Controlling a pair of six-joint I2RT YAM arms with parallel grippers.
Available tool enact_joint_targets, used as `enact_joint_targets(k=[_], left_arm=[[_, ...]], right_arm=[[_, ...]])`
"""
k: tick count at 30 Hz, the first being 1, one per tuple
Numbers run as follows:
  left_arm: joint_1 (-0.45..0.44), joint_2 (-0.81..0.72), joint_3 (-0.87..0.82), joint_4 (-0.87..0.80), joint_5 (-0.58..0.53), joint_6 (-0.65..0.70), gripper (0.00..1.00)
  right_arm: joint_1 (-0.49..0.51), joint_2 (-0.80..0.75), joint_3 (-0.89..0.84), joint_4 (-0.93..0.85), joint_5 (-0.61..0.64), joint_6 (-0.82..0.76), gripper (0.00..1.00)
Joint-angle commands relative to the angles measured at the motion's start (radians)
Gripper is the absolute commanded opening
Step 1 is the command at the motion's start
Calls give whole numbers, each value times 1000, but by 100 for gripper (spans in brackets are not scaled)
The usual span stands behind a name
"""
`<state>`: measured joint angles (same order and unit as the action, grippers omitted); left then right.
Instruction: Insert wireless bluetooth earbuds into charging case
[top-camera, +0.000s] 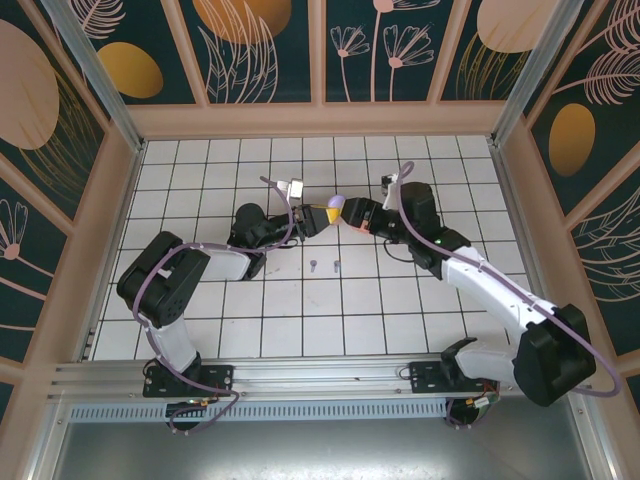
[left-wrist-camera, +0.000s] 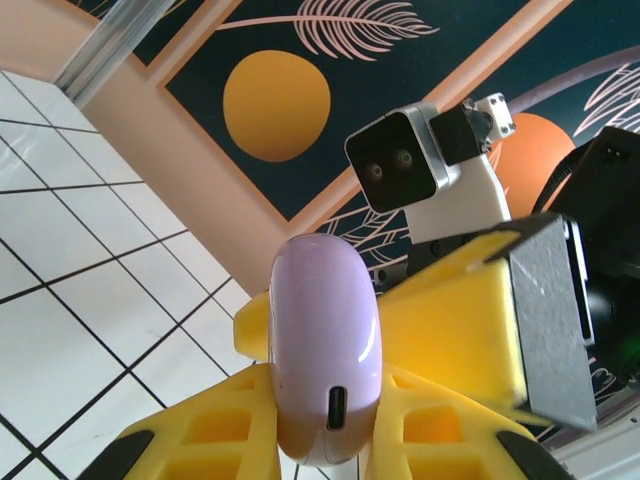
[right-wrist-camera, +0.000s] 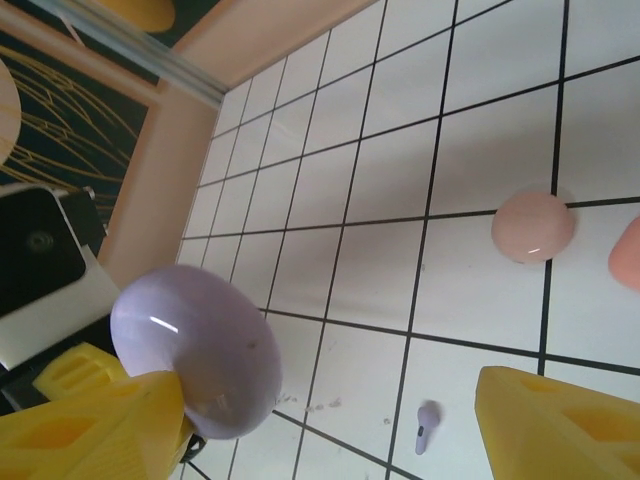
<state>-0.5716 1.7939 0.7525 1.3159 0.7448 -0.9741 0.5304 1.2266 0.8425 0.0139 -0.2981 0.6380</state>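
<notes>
Lilac case (left-wrist-camera: 325, 350) clamped in left hand (left-wrist-camera: 325, 440); right hand (right-wrist-camera: 325, 420) wide open, one finger (right-wrist-camera: 100, 425) touching case

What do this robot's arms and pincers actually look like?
Both the left arm and right arm have white tubes between chunky black joints, with a lilac cable along each. The fingers are bright yellow plastic with open pockets. A white camera box sits on the wrist.

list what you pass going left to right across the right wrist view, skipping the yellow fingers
lilac case → lilac earbud on the tiles → pale pink case → coral thing cut off by the right edge
</notes>
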Motion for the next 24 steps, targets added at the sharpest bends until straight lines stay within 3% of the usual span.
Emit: enact_joint_targets(k=[1,9,24], left_arm=[[0,-27,32,37,28,-2,0],[-1,-40,29,39,38,-5,0],[-1,-52,26,40,40,-5,0]], right_arm=[[11,32,30,24,-5,-38,76],[-35,49,-17,24,71,-25,71],[-67,-12,-51,34,5,-35,69]])
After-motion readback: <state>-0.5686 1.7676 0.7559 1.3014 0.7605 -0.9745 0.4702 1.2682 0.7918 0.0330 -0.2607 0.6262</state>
